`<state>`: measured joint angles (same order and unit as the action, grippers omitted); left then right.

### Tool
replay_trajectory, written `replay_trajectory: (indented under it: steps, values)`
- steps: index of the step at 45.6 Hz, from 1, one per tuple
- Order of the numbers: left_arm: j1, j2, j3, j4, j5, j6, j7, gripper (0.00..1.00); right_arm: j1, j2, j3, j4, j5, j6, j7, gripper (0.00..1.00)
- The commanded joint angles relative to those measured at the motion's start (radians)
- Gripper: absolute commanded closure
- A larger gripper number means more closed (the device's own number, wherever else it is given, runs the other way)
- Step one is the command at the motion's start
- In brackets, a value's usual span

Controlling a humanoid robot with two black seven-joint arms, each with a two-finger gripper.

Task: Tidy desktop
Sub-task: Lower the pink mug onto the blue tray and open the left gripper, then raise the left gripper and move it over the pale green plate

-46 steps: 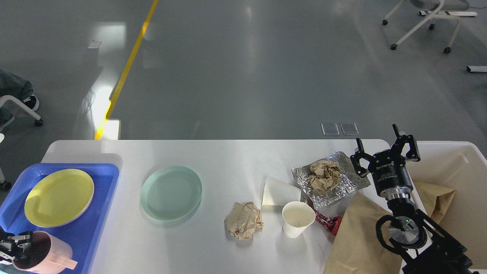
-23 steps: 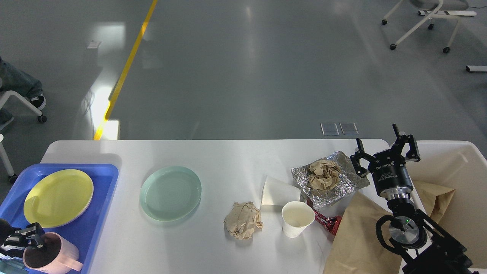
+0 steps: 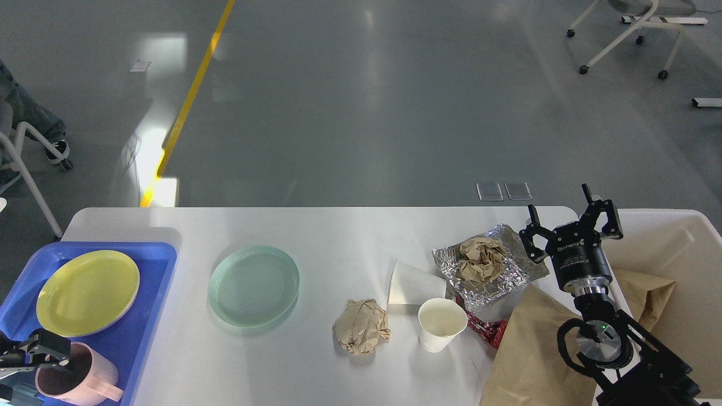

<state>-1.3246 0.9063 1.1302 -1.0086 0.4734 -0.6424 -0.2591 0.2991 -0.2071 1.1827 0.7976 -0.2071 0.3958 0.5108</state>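
**Table half-cleared, both arms at the edges**

White table fills lower view, wide, rounded far corners. Far L: blue tray on the table w/ yellow plate in it; pink mug sits upright at tray's near end, dark inside. L gripper at bottom-left corner, right at the mug's rim; fingers look spread, one over the mug mouth, not clamped on it. Green plate lies alone on the table, just R of tray. Mid-R cluster: crumpled brown paper ball, white paper cup upright beside it, folded white paper behind cup, red wrapper touching cup's R side. Foil sheet holds a 2nd brown paper wad. Brown paper bag lies flat at table's R end. R gripper raised above far-R corner, fingers wide open, holding nothing. Cream bin past R edge.
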Motion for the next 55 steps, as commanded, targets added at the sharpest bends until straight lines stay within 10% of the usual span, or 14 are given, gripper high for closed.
replay_trajectory:
  steps: [1, 13, 28, 55]
  values:
    - [-0.074, -0.006, 0.04, -0.002, -0.001, -0.052, 0.0, 0.04, 0.0, 0.0, 0.0, 0.0, 0.0, 0.0, 0.002, 0.0]
    - [-0.439, -0.088, 0.302, -0.14, -0.117, -0.109, 0.029, 0.04, 0.0, 0.0, 0.0, 0.0, 0.0, 0.0, 0.002, 0.0]
    - [-0.933, -0.303, 0.427, -0.418, -0.349, -0.106, 0.307, 0.04, 0.0, 0.0, 0.0, 0.0, 0.0, 0.0, 0.0, 0.0]
    - [-1.369, -0.707, 0.439, -0.648, -0.731, -0.237, 0.304, 0.04, 0.0, 0.0, 0.0, 0.0, 0.0, 0.0, 0.0, 0.0]
